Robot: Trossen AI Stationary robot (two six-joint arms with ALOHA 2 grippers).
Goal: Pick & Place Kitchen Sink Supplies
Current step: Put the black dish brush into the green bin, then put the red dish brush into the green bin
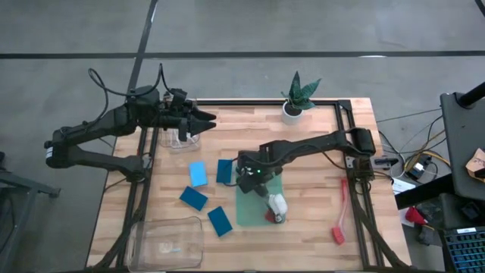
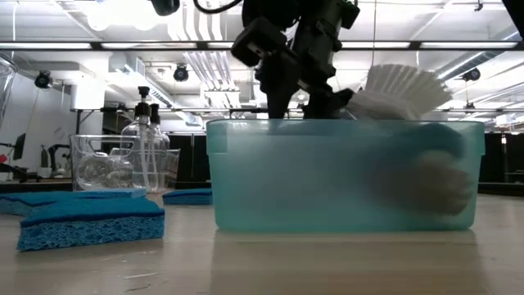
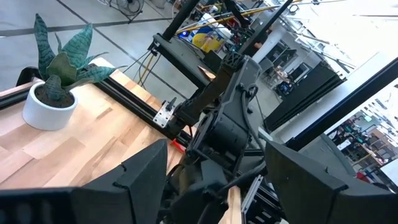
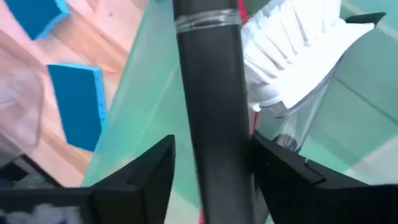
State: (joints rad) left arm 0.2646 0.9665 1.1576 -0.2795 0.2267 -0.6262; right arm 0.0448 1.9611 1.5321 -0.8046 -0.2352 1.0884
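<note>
A brush with a black handle and a white bristle head lies slanting in the green bin, its head above the rim. My right gripper points steeply down over the bin, open, with the handle between its fingers. Several blue sponges lie flat on the table left of the bin. Clear bottles with black tops stand in a small clear bin. My left gripper waits above that bin, open, holding nothing. My right gripper stands astride the brush's black handle, fingers across it from above. A gap shows beside one finger. The handle lies close against the other finger, and I cannot tell whether it touches.
A red brush lies near the table's right edge. A large clear bin sits at the near left corner. A potted plant stands at the far edge. A second pale brush head shows blurred inside the green bin.
</note>
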